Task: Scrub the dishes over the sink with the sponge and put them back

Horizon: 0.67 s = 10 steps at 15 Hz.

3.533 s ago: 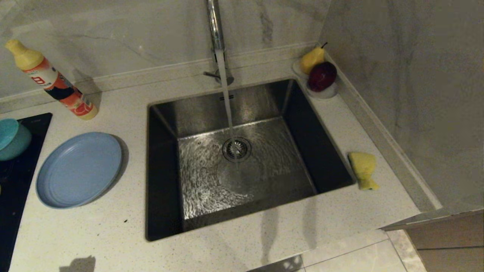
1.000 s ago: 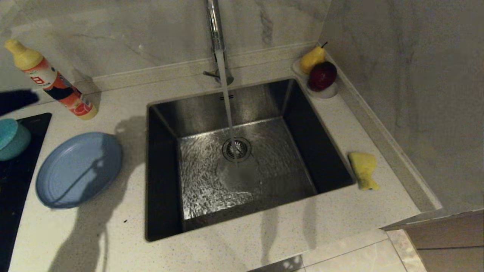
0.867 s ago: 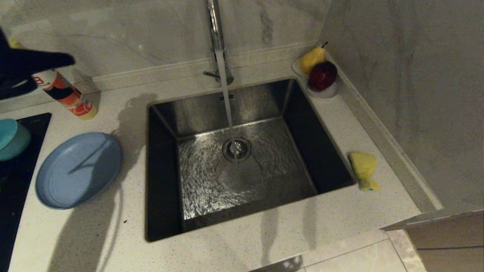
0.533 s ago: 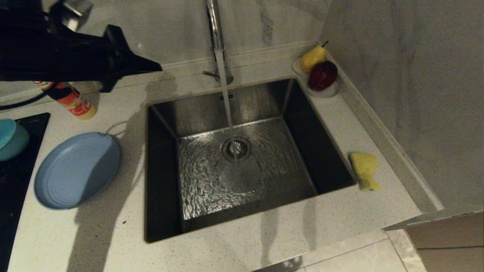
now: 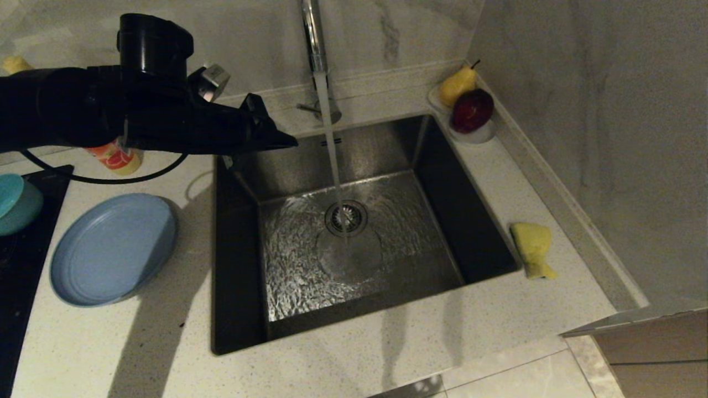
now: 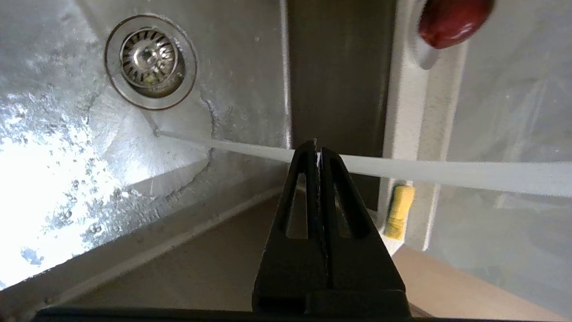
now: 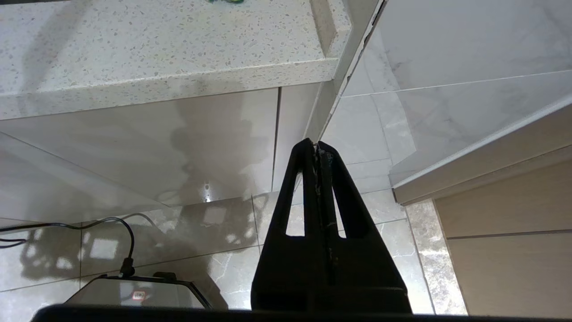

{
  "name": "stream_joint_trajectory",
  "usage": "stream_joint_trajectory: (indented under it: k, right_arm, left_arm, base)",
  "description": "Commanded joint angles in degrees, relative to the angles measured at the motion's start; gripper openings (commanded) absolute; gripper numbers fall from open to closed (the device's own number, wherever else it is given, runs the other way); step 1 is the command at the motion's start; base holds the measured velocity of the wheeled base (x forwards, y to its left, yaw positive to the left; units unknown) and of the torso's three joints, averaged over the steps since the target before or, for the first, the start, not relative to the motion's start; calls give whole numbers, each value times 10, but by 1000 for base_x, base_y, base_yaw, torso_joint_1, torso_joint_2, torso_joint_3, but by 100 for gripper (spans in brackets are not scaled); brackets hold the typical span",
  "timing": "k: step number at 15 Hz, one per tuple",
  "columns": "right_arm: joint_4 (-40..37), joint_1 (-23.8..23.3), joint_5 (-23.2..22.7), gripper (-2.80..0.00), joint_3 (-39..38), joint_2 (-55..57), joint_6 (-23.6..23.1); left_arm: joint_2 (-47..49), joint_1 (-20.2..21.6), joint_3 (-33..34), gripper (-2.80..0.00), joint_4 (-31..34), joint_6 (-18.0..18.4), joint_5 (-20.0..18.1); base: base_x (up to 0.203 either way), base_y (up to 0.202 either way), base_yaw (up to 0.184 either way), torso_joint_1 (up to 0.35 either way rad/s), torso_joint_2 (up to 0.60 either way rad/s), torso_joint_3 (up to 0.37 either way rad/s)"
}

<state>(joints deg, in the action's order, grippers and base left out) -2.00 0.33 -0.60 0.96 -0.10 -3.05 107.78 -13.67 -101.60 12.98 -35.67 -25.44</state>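
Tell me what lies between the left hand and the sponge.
In the head view, the open sink with the running water stream lies between the shut left hand and the sponge on the counter at the sink's right.

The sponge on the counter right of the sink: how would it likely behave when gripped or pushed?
The sponge looks soft and pinched at one end, so it would probably squash and bend rather than stay stiff. It seems small and likely light, so a push may slide it along the counter. Lying flat, it should not roll.
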Motion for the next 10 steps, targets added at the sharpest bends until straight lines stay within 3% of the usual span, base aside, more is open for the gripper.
stream_joint_trajectory:
  k: [1, 5, 7, 10]
  right_arm:
    - [0, 0, 0, -280, 0, -1, 0]
    - [0, 0, 0, -280, 0, -1, 0]
    - [0, 0, 0, -280, 0, -1, 0]
    - [0, 0, 0, -280, 0, -1, 0]
  left_arm:
    - [2, 0, 0, -280, 0, -2, 0]
    - [14, 0, 7, -280, -69, -7, 8]
    - [20, -2, 11, -280, -135, -45, 36]
    - [38, -5, 20, -280, -208, -56, 58]
  base:
    - [0, 0, 0, 0, 0, 0]
    - [0, 0, 0, 0, 0, 0]
    - [0, 0, 0, 0, 0, 0]
    - [0, 0, 0, 0, 0, 0]
